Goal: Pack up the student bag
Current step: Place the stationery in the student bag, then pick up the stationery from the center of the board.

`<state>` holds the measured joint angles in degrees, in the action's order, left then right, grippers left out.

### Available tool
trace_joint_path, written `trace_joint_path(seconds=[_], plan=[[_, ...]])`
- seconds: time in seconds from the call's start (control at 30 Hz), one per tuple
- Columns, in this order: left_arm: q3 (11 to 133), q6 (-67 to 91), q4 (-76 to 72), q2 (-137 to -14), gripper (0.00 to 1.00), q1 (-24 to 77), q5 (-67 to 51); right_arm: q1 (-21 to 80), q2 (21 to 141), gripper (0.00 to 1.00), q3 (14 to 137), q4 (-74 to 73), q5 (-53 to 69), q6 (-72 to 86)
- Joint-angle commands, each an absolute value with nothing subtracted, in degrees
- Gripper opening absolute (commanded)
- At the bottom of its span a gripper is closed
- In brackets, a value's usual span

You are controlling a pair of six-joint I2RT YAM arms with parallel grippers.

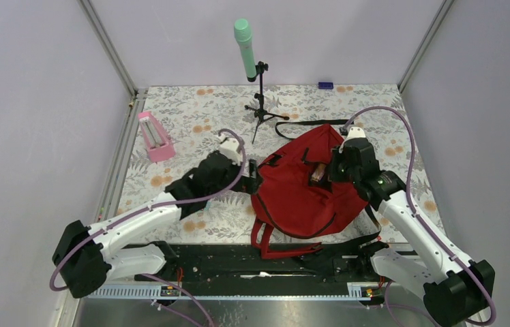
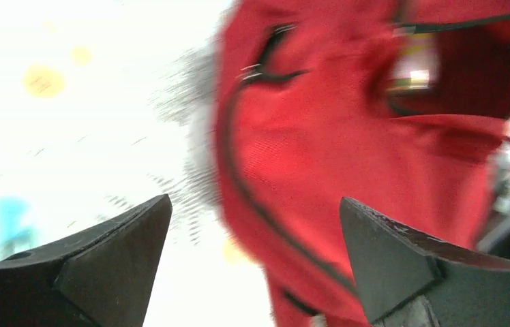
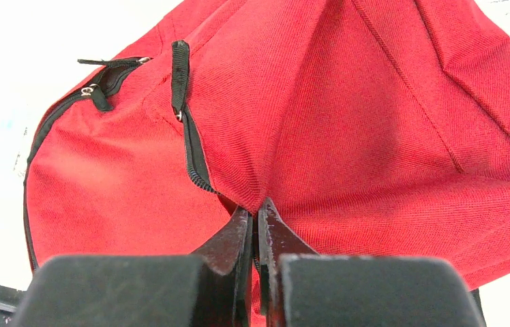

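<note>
The student bag [image 1: 300,197] is a dark-red backpack lying in the middle of the flowered table, with its zipped mouth pulled open near the top. A small brownish object [image 1: 318,172] shows inside that opening. My right gripper [image 1: 329,170] is shut on a fold of the bag's fabric beside the black zipper [image 3: 194,153], holding the edge up; in the right wrist view the gripper [image 3: 256,208] pinches the red cloth [image 3: 348,102]. My left gripper [image 1: 252,170] hovers at the bag's left edge. In the blurred left wrist view it [image 2: 254,199] stands wide open and holds nothing, with the bag [image 2: 320,150] ahead.
A pink rack-like item [image 1: 155,136] lies at the left of the table. A green cylinder on a black tripod stand [image 1: 260,102] rises at the back centre. A small blue object [image 1: 325,85] sits at the far edge. The bag's black strap [image 1: 307,122] trails behind it.
</note>
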<state>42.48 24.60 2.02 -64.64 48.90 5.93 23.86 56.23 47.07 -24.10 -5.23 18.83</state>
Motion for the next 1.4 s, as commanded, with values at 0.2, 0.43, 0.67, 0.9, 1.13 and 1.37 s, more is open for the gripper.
trace_joint_path(seconds=[0.2, 0.43, 0.67, 0.9, 1.13, 1.37], plan=[[40.1, 28.7, 24.3, -60.6, 0.99, 29.8, 12.5, 24.2, 50.4, 0.0, 42.9, -19.1, -2.7, 17.5], [38.3, 27.9, 23.5, -64.8, 0.99, 24.3, 13.8, 24.2, 49.6, 0.0, 41.7, -18.4, -0.5, 17.3], [43.2, 27.8, 26.3, -76.2, 0.97, 23.5, 14.5, 24.2, 49.0, 0.0, 41.2, -17.6, -1.2, 16.9], [45.7, 29.2, 24.6, -80.7, 0.88, 22.2, 15.1, 24.2, 49.1, 0.0, 41.3, -17.3, -2.4, 16.6], [43.6, 29.1, 20.4, -82.1, 0.68, 22.2, 10.8, 24.2, 50.8, 0.0, 41.7, -17.2, -1.8, 16.3], [43.5, 28.1, 19.9, -83.4, 0.51, 22.1, 9.2, 24.2, 50.6, 0.0, 41.3, -17.2, -2.5, 16.2]])
